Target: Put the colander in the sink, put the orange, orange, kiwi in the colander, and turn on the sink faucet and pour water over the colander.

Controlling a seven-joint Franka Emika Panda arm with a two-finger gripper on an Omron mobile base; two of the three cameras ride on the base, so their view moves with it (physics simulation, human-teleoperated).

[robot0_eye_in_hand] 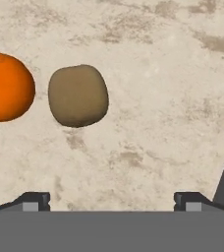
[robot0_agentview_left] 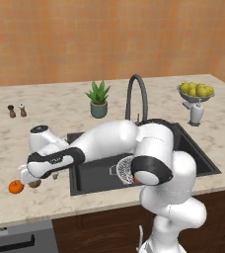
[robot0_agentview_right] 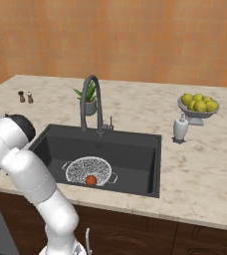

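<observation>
**Open jaws above the kiwi and orange on the bench**

In the hand view the jaws stand wide and empty, tips at the bottom edge. The small oval olive-brown kiwi [robot0_eye_in_hand: 78,96] lies on the pale marbled stone bench [robot0_eye_in_hand: 158,98], upper left of centre, above the left tip. The bright round orange [robot0_eye_in_hand: 6,87] sits just beside it at the left edge. In the right base view, the round silver mesh colander [robot0_agentview_right: 88,170] rests in the dark rectangular sink [robot0_agentview_right: 130,149], holding a darker reddish-orange fruit [robot0_agentview_right: 90,180].
</observation>
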